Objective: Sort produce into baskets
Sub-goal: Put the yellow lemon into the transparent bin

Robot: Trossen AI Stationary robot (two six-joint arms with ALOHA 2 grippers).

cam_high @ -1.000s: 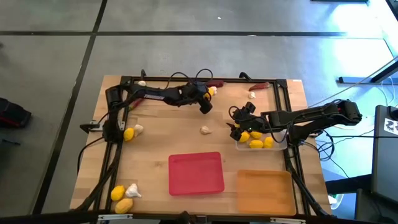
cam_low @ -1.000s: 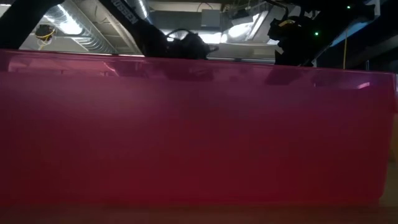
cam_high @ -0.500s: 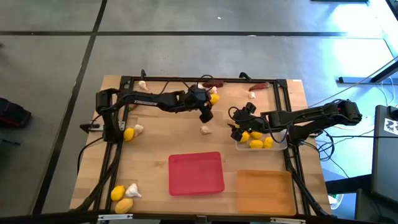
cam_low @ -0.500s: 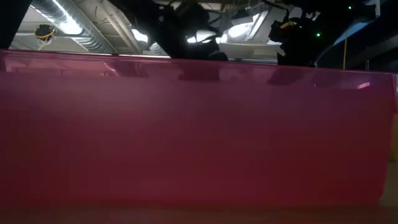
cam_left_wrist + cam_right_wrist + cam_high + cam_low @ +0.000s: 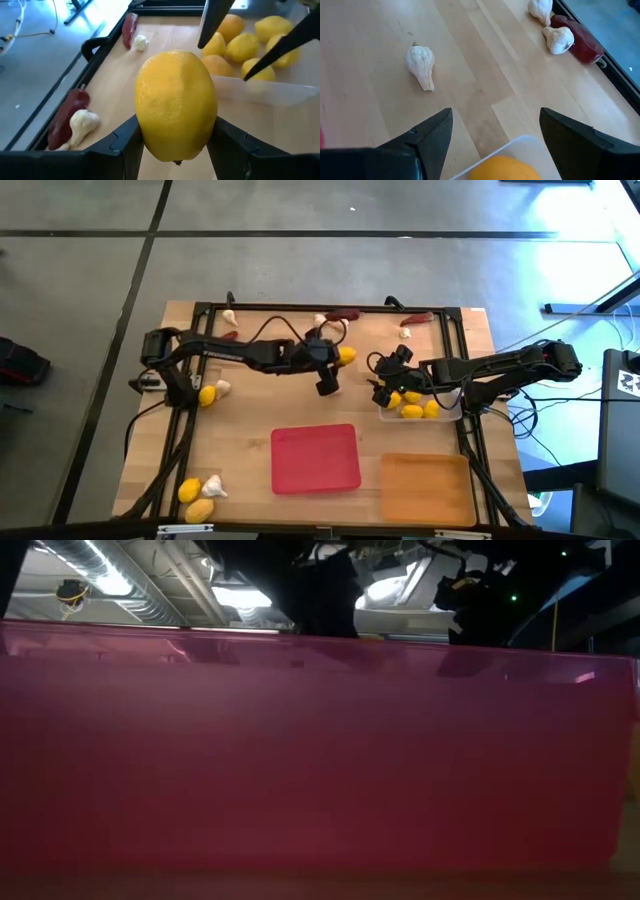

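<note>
The left gripper [image 5: 340, 358] sits slightly above the center of the high view, with its arm reaching in from the left edge of the table [image 5: 250, 410]. Its jaws are closed on a lemon [image 5: 176, 104]; in the left wrist view the lemon fills the gap between both fingers [image 5: 122, 145], touching each.

The right gripper [image 5: 383, 385] sits right of center in the high view, at the left edge of the clear tray [image 5: 452, 416]. Its jaws stand wide with nothing between them; the right wrist view shows bare wood between the two fingers [image 5: 427, 137] and one orange-yellow fruit [image 5: 506, 168] at the tray rim below.

The clear tray, at center right, holds several lemons [image 5: 412, 411]. The red tray [image 5: 315, 458] lies at lower center and the orange tray [image 5: 425, 488] at lower right; no produce shows in either. In the low view the red tray wall [image 5: 320, 750] blocks almost the whole frame.

Loose produce on the table:
- one garlic bulb [image 5: 421, 65] near the right gripper;
- garlic and a chili [image 5: 417, 317] along the upper edge;
- a lemon and garlic [image 5: 212, 392] at center left;
- a lemon, a potato and garlic [image 5: 198, 498] at lower left.
</note>
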